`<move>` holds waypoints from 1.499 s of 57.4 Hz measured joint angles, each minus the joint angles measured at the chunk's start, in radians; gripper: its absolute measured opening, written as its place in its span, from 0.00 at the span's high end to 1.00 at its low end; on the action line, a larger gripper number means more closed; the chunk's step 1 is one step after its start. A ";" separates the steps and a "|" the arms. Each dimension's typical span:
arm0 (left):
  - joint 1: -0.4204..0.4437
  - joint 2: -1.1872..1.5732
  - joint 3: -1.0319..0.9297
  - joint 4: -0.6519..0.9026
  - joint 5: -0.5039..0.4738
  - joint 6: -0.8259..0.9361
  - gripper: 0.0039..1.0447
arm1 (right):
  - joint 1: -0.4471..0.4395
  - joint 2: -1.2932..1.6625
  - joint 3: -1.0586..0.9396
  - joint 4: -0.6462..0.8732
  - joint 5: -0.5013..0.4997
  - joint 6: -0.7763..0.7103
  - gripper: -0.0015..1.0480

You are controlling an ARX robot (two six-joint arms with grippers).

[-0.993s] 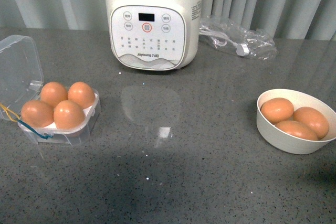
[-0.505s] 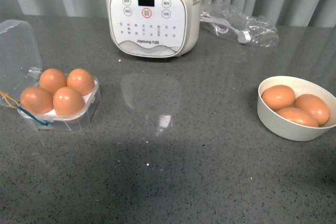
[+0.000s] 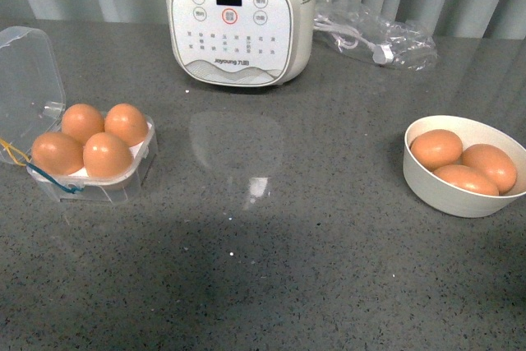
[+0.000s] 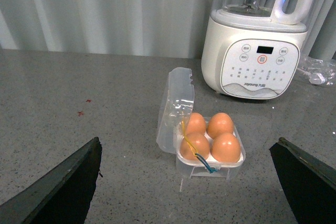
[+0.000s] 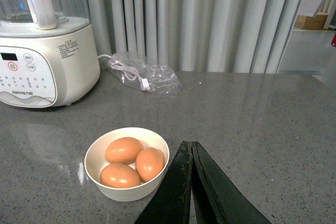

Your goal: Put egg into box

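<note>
A grey speckled surface [image 3: 271,269] carries a white blender base [image 3: 238,22] at the far side and a white bowl [image 3: 448,200] holding three eggs [image 3: 436,149] on the right. On the left sits the clear box [image 3: 123,191], its lid [image 3: 29,80] thrown back and its hollows filled by four eggs [image 3: 107,154], smooth, glossy and orange-brown. The left hand [image 4: 188,140] hangs spread wide and empty, while the right hand [image 5: 190,145] is pinched closed on nothing.

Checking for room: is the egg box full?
Full. All four hollows of the box hold eggs; its lid stands open.
</note>
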 joint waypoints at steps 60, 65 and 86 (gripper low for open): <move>0.312 1.121 0.343 0.360 -0.208 -0.195 0.06 | 0.000 -0.215 0.000 -0.221 -0.003 0.001 0.06; 0.315 1.227 0.402 0.390 -0.214 -0.202 0.06 | 0.000 -0.215 0.000 -0.221 -0.002 0.000 0.07; 0.240 1.570 0.631 0.421 -0.246 -0.301 0.06 | 0.000 -0.215 0.000 -0.221 -0.002 0.000 0.07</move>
